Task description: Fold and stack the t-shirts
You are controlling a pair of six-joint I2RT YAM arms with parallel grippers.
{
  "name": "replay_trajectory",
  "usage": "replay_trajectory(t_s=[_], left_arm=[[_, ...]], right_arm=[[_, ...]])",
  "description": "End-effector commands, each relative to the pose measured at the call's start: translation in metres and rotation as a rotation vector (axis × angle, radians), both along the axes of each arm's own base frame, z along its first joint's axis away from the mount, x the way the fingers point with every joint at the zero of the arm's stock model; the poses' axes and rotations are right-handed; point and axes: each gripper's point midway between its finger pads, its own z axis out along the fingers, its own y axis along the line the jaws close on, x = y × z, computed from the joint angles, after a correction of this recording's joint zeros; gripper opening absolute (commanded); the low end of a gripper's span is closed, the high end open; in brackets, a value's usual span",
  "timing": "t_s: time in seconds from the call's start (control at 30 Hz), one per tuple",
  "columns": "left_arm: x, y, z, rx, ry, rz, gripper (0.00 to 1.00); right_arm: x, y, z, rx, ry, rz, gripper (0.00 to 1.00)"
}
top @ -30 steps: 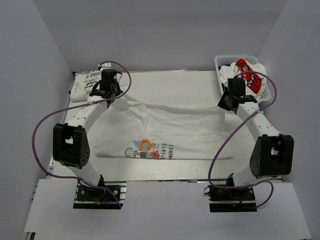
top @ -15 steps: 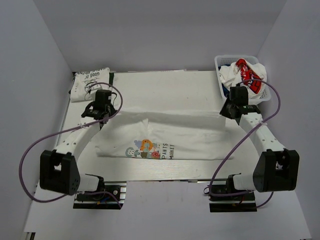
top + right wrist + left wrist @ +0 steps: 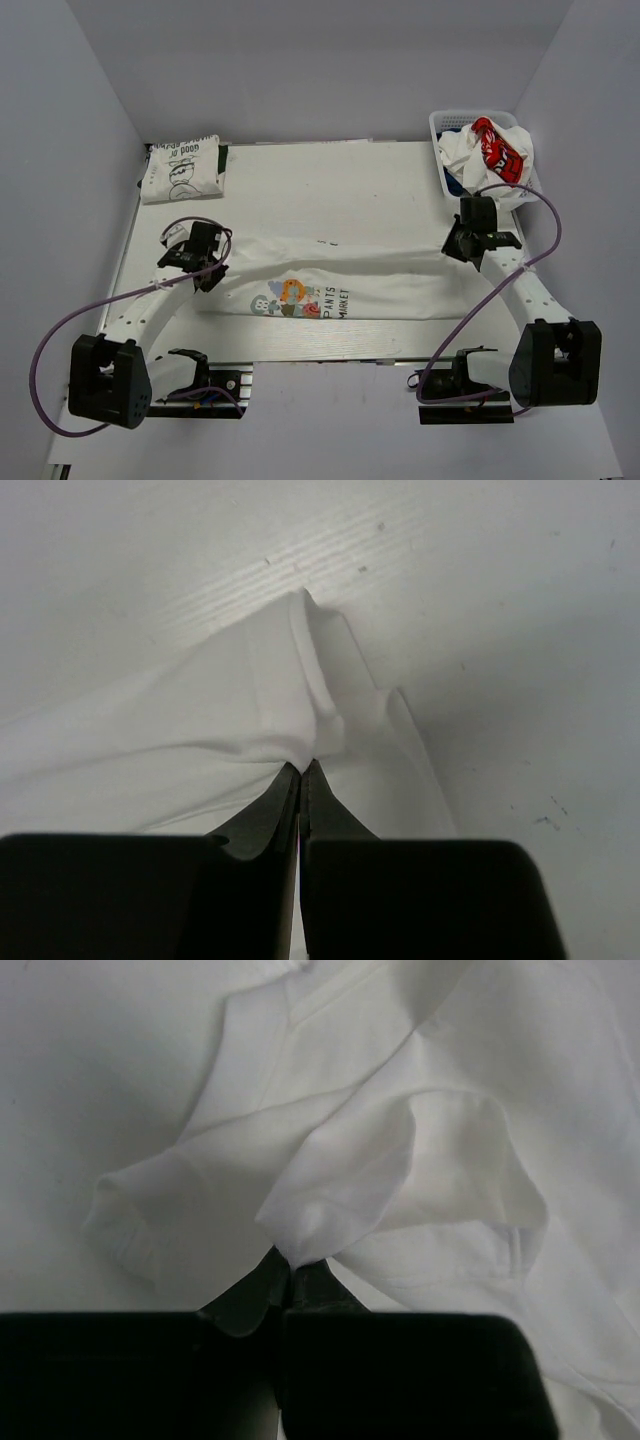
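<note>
Wrist views show left claw (image 3: 290,1278) and right claw (image 3: 301,780) each clamped on a t-shirt (image 3: 390,285) fold. Top view alone shows its long axis running left-to-right across the bench (image 3: 330,185).

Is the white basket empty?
No, the basket has crumpled t-shirts piled in it, one with a red print.

left arm (image 3: 140,305): extends from lower left toward centre-left
left gripper (image 3: 203,262): jaws pinched together
right arm (image 3: 522,292): extends from lower right toward centre-right
right gripper (image 3: 460,246): jaws pinched together
</note>
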Motion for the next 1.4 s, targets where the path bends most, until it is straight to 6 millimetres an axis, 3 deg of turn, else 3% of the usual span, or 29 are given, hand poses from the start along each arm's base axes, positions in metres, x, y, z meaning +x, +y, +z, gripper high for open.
replay_trajectory(t_s=[0.0, 0.03, 0.07, 0.1, 0.2, 0.23, 0.33, 0.53, 0.7, 0.73, 0.77, 0.8, 0.83, 0.9, 0.93, 1.0, 1.03, 1.07, 1.13, 1.17, 1.23, 1.27, 1.33, 1.37], left_arm=[[-0.031, 0.002, -0.013, -0.022, 0.081, 0.043, 0.12], [-0.037, -0.001, -0.017, -0.043, 0.11, 0.032, 0.23], [-0.04, -0.004, -0.016, -0.058, 0.114, 0.025, 0.37], [-0.052, -0.006, -0.021, -0.072, 0.159, 0.026, 0.67], [-0.054, -0.005, -0.003, -0.077, 0.142, 0.025, 0.92], [-0.051, -0.002, 0.004, -0.061, 0.122, 0.033, 1.0], [-0.036, 0.0, 0.037, -0.059, 0.014, 0.041, 1.0], [0.011, -0.019, 0.062, -0.105, -0.147, -0.065, 1.0], [0.054, -0.042, 0.069, -0.132, -0.185, -0.196, 1.0], [0.062, -0.045, 0.062, -0.121, -0.168, -0.229, 1.0], [0.078, -0.052, 0.07, -0.137, -0.217, -0.253, 1.0], [0.086, -0.056, 0.069, -0.147, -0.221, -0.261, 1.0], [0.091, -0.057, 0.063, -0.134, -0.214, -0.276, 1.0], [0.105, -0.061, 0.049, -0.147, -0.172, -0.289, 1.0], [0.111, -0.062, 0.048, -0.147, -0.158, -0.289, 1.0], [0.116, -0.057, 0.023, -0.11, -0.099, -0.274, 1.0], [0.119, -0.057, 0.016, -0.1, -0.09, -0.287, 1.0], [0.124, -0.06, 0.014, -0.109, -0.091, -0.293, 1.0], [0.129, -0.061, -0.005, -0.106, -0.048, -0.291, 1.0], [0.133, -0.058, -0.006, -0.101, -0.044, -0.289, 1.0], [0.132, -0.057, -0.015, -0.099, -0.008, -0.288, 1.0], [0.132, -0.055, -0.018, -0.088, 0.005, -0.281, 1.0], [0.131, -0.051, -0.023, -0.083, 0.02, -0.278, 1.0], [0.131, -0.051, -0.023, -0.083, 0.02, -0.278, 1.0]], right_arm=[[-0.02, -0.016, -0.019, -0.04, 0.063, -0.053, 0.0], [-0.024, -0.017, -0.024, -0.042, 0.081, -0.067, 0.0], [-0.033, -0.019, -0.035, -0.043, 0.123, -0.086, 0.21], [-0.04, -0.021, -0.039, -0.051, 0.155, -0.097, 0.33], [-0.044, -0.026, -0.033, -0.062, 0.161, -0.14, 0.71], [-0.042, -0.026, -0.025, -0.056, 0.139, -0.146, 0.75], [-0.033, -0.021, 0.003, -0.023, 0.028, -0.138, 0.9], [-0.022, 0.009, 0.034, 0.052, -0.138, 0.082, 0.9], [-0.012, 0.064, 0.057, 0.18, -0.244, 0.366, 0.9], [-0.012, 0.083, 0.061, 0.203, -0.269, 0.459, 0.9], [-0.016, 0.101, 0.064, 0.229, -0.28, 0.53, 0.9], [-0.013, 0.112, 0.071, 0.235, -0.319, 0.572, 0.9], [-0.02, 0.14, 0.077, 0.264, -0.346, 0.685, 0.9], [-0.02, 0.158, 0.075, 0.261, -0.339, 0.75, 0.9], [-0.03, 0.18, 0.08, 0.261, -0.34, 0.832, 0.9], [-0.026, 0.195, 0.072, 0.212, -0.314, 0.892, 0.9], [-0.038, 0.217, 0.07, 0.215, -0.306, 0.968, 0.9], [-0.04, 0.226, 0.07, 0.207, -0.312, 0.999, 0.9], [-0.048, 0.263, 0.059, 0.202, -0.287, 1.101, 0.9], [-0.039, 0.278, 0.053, 0.191, -0.263, 1.116, 0.9], [-0.044, 0.301, 0.05, 0.157, -0.266, 1.17, 0.9], [-0.053, 0.323, 0.047, 0.141, -0.266, 1.234, 0.9], [-0.049, 0.348, 0.041, 0.125, -0.269, 1.283, 0.9], [-0.059, 0.37, 0.052, 0.143, -0.296, 1.334, 0.9]])
